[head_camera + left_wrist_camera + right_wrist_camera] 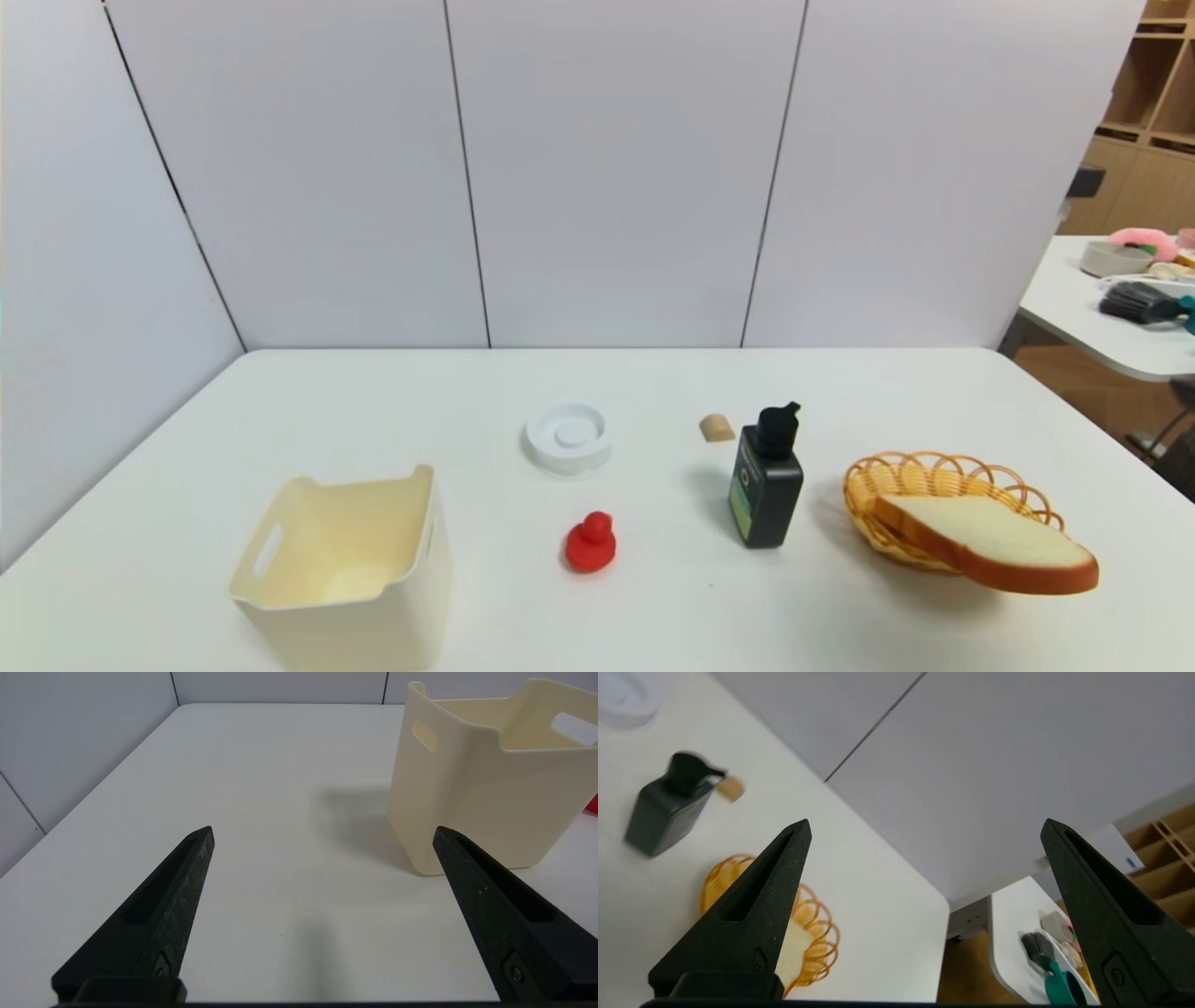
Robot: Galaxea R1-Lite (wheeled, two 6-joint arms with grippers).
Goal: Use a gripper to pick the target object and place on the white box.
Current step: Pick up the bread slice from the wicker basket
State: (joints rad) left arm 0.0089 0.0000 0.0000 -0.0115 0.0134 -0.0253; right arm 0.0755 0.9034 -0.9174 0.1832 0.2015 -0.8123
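The target object, a thick slice of toast (990, 544) with a white face and orange-brown crust, lies tilted across a woven orange basket (915, 485) at the table's right, overhanging its near rim. The white box (347, 569), a cream bin with slot handles, stands at the front left. Neither gripper shows in the head view. In the left wrist view my left gripper (323, 833) is open over bare table beside the white box (486, 784). In the right wrist view my right gripper (926, 826) is open above the table's right side, with the basket (817, 933) and a bit of toast (791, 952) behind one finger.
A black pump bottle (767, 481) stands left of the basket, with a small cork-coloured piece (716, 427) behind it. A red duck toy (590, 543) and a round white dish (568, 436) sit mid-table. A second table (1102, 308) with clutter stands off to the right.
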